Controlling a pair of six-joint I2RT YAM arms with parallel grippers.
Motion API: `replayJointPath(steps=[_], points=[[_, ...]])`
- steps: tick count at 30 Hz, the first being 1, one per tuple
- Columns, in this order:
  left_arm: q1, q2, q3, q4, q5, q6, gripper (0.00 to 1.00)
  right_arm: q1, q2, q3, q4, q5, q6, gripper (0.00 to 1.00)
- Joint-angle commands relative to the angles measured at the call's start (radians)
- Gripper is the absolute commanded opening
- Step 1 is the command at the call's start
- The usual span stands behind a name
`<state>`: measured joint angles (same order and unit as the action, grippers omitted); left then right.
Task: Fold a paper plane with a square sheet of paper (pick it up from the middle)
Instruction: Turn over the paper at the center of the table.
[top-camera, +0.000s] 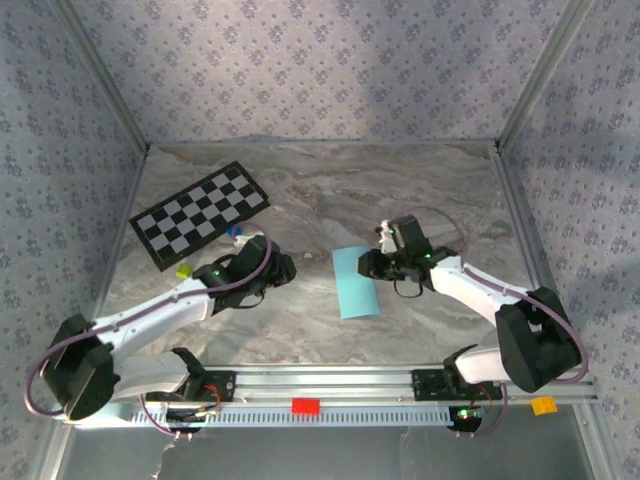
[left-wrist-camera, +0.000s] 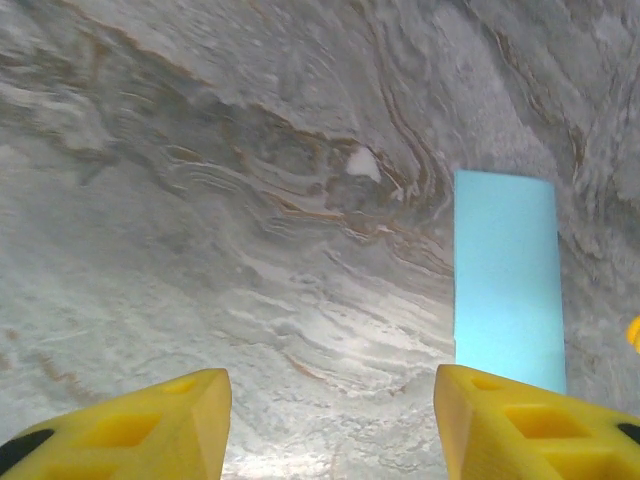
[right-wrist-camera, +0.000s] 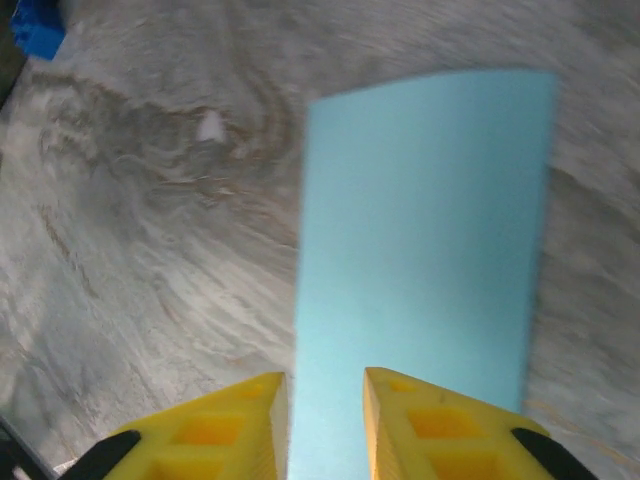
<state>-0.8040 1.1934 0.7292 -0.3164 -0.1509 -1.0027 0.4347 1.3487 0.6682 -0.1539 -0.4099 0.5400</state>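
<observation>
low over the square sheet of paper (right-wrist-camera: 420, 230), the right gripper (right-wrist-camera: 325, 425) shows a narrow gap between its jaws. the sheet lies flat mid-table as a folded strip, long axis running far to near. the left gripper (left-wrist-camera: 330, 420) gapes wide, empty, apart on its left.

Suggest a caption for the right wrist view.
Right gripper, jaws slightly apart, poised over the edge of a light-blue paper sheet on a marbled table.

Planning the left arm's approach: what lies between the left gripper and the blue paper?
Only bare marble tabletop separates left gripper and blue paper, clear in the top and left wrist views.
</observation>
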Motion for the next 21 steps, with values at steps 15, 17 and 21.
replayJointPath(steps=[15,17,21], points=[[0.004,0.213,0.11,0.146,0.224,0.028,0.54,-0.149,0.144,-0.093,0.128,-0.338,0.034,0.1],[0.005,0.231,0.117,0.158,0.237,0.026,0.54,-0.149,0.181,-0.1,0.143,-0.34,0.035,0.09],[0.005,0.261,0.131,0.165,0.259,0.027,0.54,-0.151,0.233,-0.129,0.162,-0.305,0.043,0.09]])
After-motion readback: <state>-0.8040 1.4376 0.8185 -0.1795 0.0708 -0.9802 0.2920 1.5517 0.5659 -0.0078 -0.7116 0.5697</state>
